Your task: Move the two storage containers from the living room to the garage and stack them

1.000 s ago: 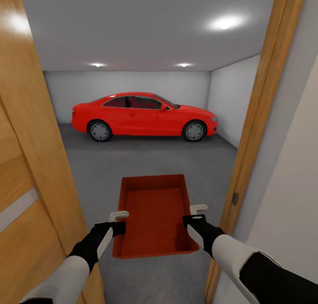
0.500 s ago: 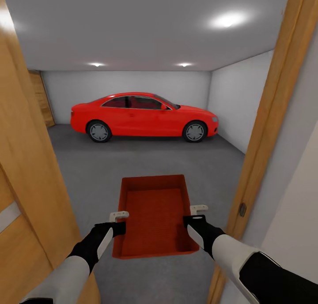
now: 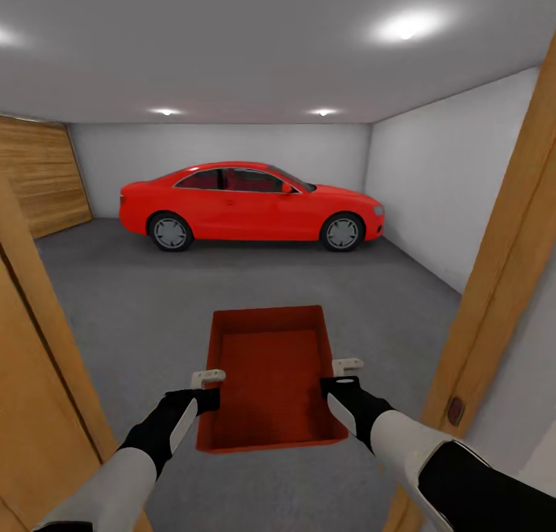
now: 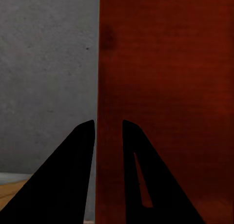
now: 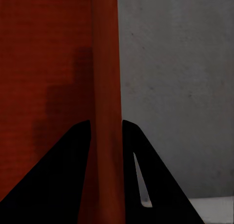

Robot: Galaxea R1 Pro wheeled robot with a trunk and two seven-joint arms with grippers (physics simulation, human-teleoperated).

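I hold one orange-red storage container level in front of me, open top up and nothing inside. My left gripper is shut on its left wall, one finger on each side of that wall. My right gripper pinches the right wall the same way. Ahead lies the garage with its dark grey concrete floor and pale grey walls. I stand in its doorway.
A red car is parked across the far end of the garage. Wooden-plank doors line the left wall. A wooden door stands close at my left and the door frame at my right.
The camera has advanced through the doorway: the door and frame have slid outward, and the plank doors at left have come into sight. Both grippers hold the container as before.
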